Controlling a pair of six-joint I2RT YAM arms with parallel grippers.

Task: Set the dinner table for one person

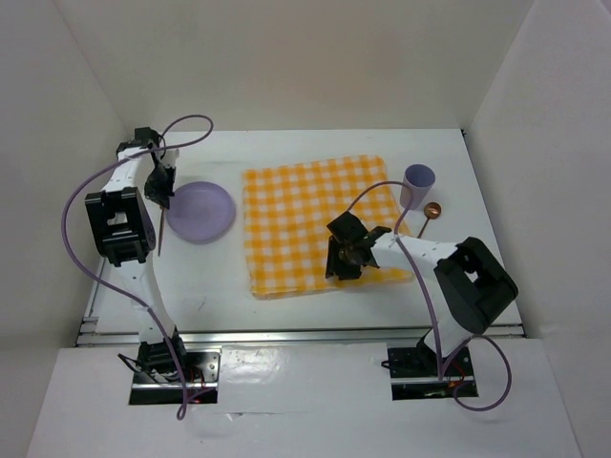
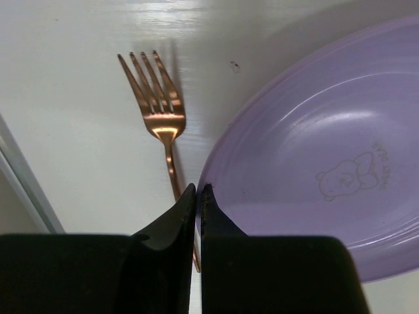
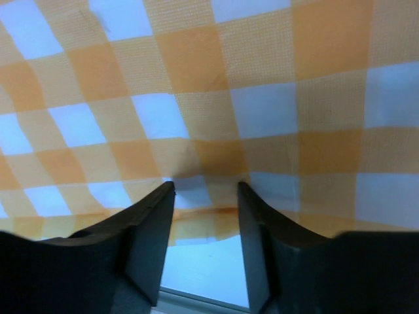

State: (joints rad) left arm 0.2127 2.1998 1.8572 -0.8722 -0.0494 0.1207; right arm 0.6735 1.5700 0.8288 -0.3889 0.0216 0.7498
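Observation:
On the white dinner table (image 1: 220, 277) lies a yellow-and-white checked cloth (image 1: 305, 219). A purple plate (image 1: 205, 212) sits left of it, with a copper fork (image 1: 161, 234) on the plate's left. My left gripper (image 1: 164, 191) is shut. In the left wrist view its tips (image 2: 198, 188) are over the fork's handle (image 2: 171, 167), right at the plate's left rim (image 2: 216, 163). My right gripper (image 1: 344, 253) is open. Its tips (image 3: 204, 186) straddle the near edge of the cloth (image 3: 196, 78), which puckers between them.
A purple cup (image 1: 418, 181) stands off the cloth's far right corner, with a copper spoon (image 1: 428, 215) lying just in front of it. White walls enclose the table on three sides. A metal rail (image 1: 305, 334) runs along the near edge.

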